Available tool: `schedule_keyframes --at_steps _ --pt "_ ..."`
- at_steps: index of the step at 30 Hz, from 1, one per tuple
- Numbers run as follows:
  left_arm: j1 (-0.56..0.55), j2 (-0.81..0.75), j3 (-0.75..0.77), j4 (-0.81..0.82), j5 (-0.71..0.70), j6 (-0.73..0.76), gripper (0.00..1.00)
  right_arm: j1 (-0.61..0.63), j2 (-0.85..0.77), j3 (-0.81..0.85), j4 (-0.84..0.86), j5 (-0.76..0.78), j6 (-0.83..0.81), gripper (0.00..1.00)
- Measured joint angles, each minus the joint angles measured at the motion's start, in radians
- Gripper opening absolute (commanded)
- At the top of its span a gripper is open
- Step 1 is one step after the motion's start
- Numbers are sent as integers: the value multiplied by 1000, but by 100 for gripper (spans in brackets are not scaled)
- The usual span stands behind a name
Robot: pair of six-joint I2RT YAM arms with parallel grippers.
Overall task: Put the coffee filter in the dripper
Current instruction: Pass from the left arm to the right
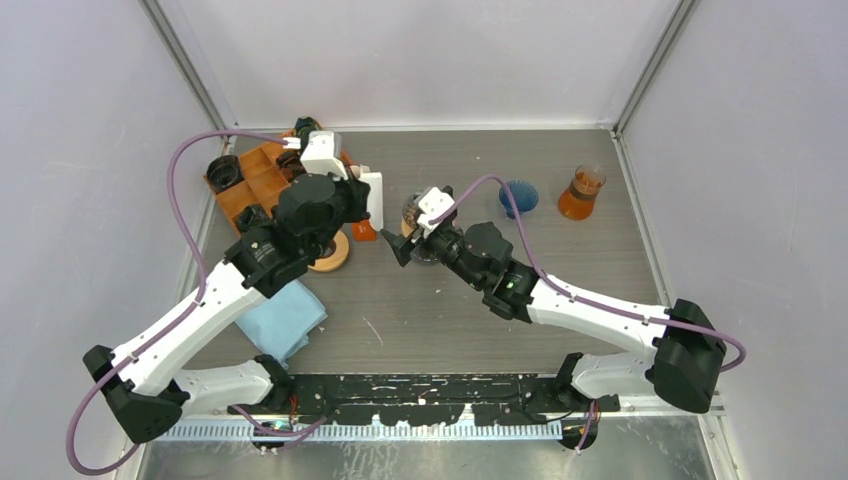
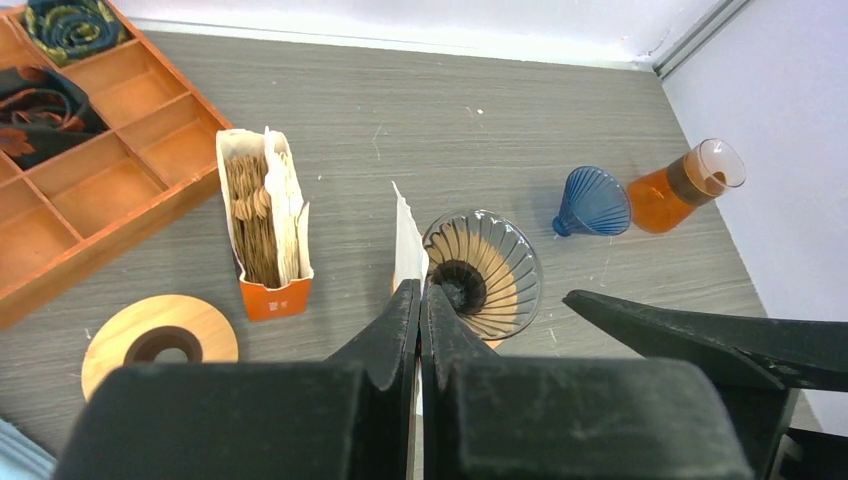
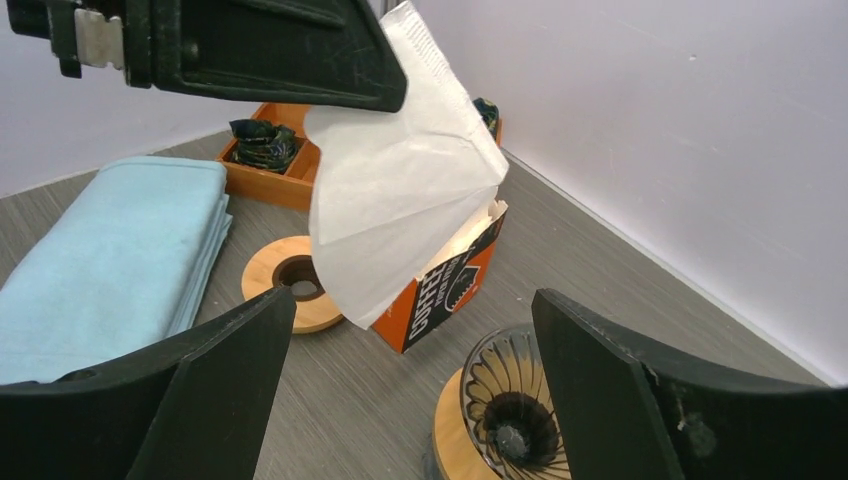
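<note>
Grey wood-grain table [image 1: 420,310], white walls around it. My left gripper [image 2: 420,297] is pinched shut on one edge of the paper filter [image 3: 400,200], which hangs in the air just to one side of the glass dripper [image 2: 483,272]. My right gripper [image 3: 412,300] stands wide apart near the dripper, holding nothing. The filter is feather-light, floppy and easily creased. I think its seamed edge is the best place to hold it.

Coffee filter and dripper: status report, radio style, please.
Left gripper shut on coffee filter, held aloft beside the glass dripper. Right gripper open, empty, near dripper. Filter not in yet. Dripper mouth unblocked; filter box stands aside.
</note>
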Motion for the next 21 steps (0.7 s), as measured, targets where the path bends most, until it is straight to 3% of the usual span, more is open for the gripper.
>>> schedule_keyframes --at_steps 9,21 --pt "-136 33 17 42 -185 98 0 53 37 -46 137 80 -105 93" --pt "-188 53 27 64 -272 136 0 56 65 -84 266 161 -161 91"
